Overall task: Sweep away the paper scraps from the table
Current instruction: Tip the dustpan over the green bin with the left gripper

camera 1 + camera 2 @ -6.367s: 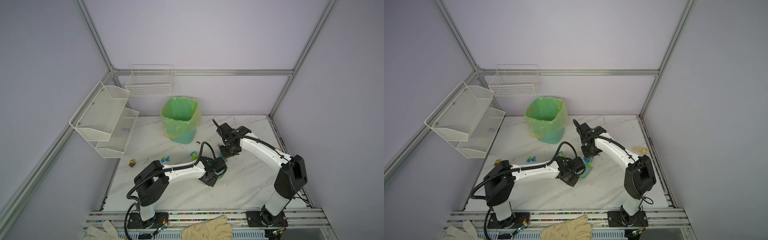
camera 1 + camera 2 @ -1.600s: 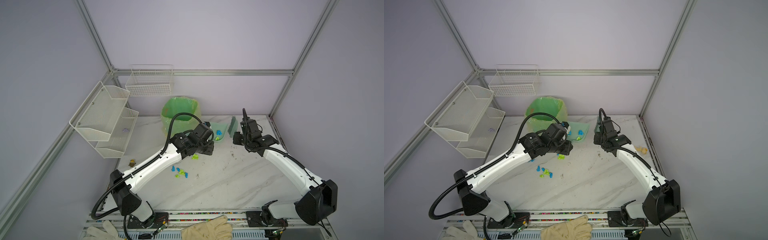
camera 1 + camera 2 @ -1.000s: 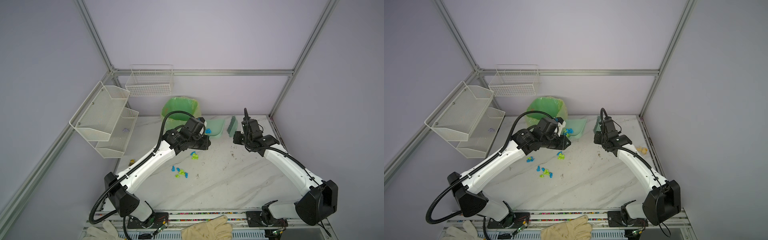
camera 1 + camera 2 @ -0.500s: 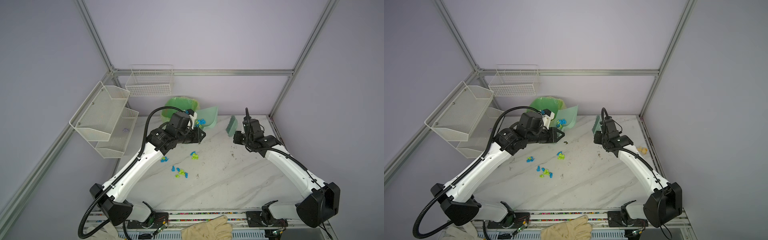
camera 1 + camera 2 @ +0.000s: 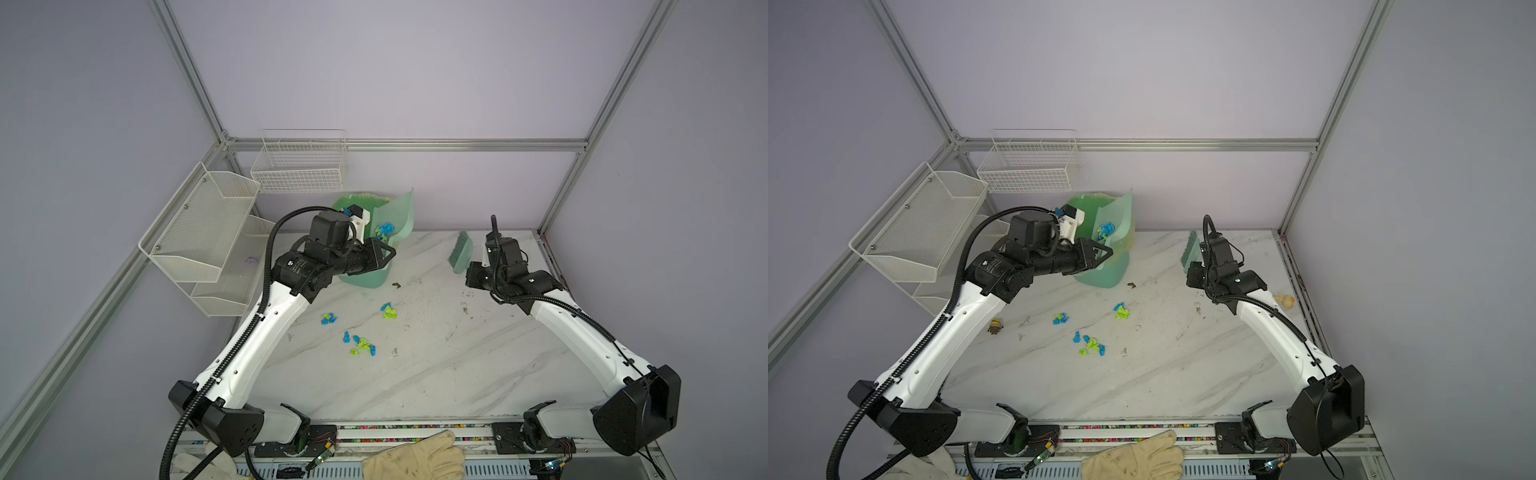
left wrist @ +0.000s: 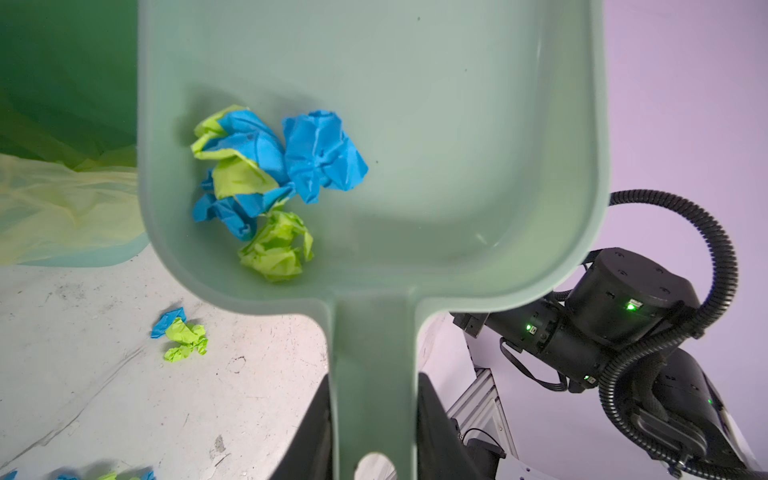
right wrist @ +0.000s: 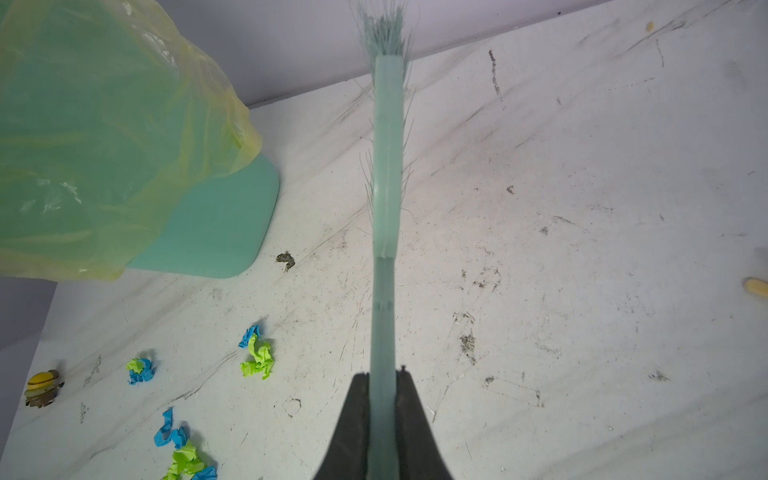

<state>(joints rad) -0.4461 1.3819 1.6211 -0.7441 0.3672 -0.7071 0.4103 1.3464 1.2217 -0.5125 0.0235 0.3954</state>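
My left gripper [image 6: 374, 378] is shut on the handle of a pale green dustpan [image 6: 415, 124], held raised and tilted steeply at the green bin [image 5: 361, 281]. Blue and lime paper scraps [image 6: 270, 178] lie bunched in the pan's deep end. More paper scraps [image 5: 361, 345] lie loose on the white marble table [image 5: 436, 374], in three small groups mid-table. My right gripper [image 7: 384, 378] is shut on the handle of a green brush [image 7: 386, 187]. It holds the brush [image 5: 460, 251] above the table's far right, bristles toward the bin.
The bin [image 7: 104, 124] has a yellowish liner. A yellow toy figure [image 5: 995, 326] stands by the left arm. A brownish speck [image 5: 396, 285] lies by the bin. Wire baskets [image 5: 199, 232] hang on the left wall. A glove [image 5: 415, 459] lies on the front rail.
The left arm has lifted the dustpan up and back toward the bin and tipped it steeper, scraps still inside. The right arm with the brush has moved up and to the side.
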